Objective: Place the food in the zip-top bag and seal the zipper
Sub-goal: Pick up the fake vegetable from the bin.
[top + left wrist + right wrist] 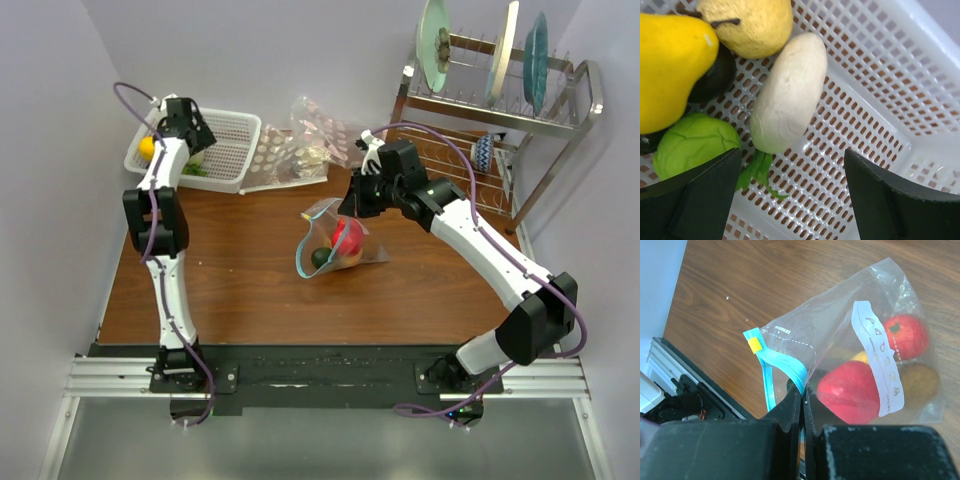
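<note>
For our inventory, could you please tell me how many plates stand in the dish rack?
3, upright on the top tier of the dish rack: green plate left, cream plate middle, teal plate right; none appears hidden.

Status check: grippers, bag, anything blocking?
Left gripper open, hovering in the basket over the pale oval food. Right gripper shut on the zipper, bag mouth open, fruit inside. Nothing in the way.

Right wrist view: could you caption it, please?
Shut right gripper pinches light-blue zipper of clear plastic bag holding red fruit.

Clear zip-top bag point(335, 240) on table point(230, 290), blue zipper point(784, 363) open, red fruits point(852, 390) inside; yellow pears point(670, 65) in basket point(880, 65)
</note>
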`<act>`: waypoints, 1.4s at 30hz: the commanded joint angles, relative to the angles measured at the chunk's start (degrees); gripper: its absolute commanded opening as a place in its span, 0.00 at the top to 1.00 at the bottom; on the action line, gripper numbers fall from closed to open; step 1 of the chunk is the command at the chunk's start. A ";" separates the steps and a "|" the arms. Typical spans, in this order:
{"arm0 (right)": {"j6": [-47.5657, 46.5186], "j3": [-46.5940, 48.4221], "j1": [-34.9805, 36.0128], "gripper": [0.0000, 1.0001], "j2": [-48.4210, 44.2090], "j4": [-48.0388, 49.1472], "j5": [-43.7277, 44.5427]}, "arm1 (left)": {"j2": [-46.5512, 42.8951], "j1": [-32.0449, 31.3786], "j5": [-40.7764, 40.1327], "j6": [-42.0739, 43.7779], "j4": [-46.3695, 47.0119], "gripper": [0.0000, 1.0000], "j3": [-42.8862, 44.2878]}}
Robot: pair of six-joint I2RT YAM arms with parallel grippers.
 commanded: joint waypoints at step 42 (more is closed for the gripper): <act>0.20 0.92 -0.20 1.00 -0.88 2.37 -1.21 | 11.11 2.26 11.43 -10.09 8.41 0.49 6.76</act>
